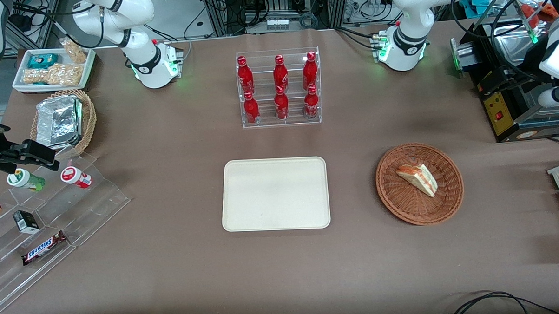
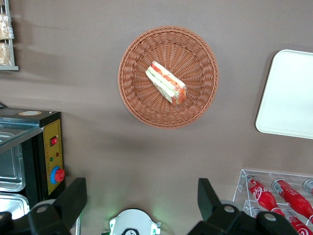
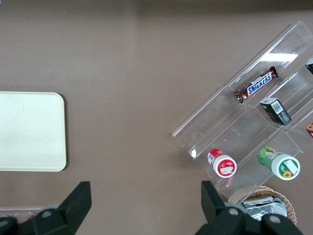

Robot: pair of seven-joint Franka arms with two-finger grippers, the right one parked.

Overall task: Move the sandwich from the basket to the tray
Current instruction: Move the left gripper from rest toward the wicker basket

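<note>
Lying on its side in the basket (image 1: pixel 420 183), the sandwich (image 1: pixel 417 178) rests near the centre, its point toward four o'clock in the front view. The tray (image 1: pixel 275 194) sits on the counter (image 1: pixel 177 146) at the basket's nine o'clock, apart from it. The end effector (image 2: pixel 142 203) hangs high above the counter, fingers (image 2: pixel 73 198) spread wide, holding nothing.

The sandwich (image 1: pixel 417 178) lies in the basket (image 1: pixel 397 199), toward the working arm's end of the table (image 1: pixel 172 272). The tray (image 1: pixel 275 194) sits beside the basket, apart from it. The gripper (image 2: pixel 142 205) hangs open high above the table, near the basket.
</note>
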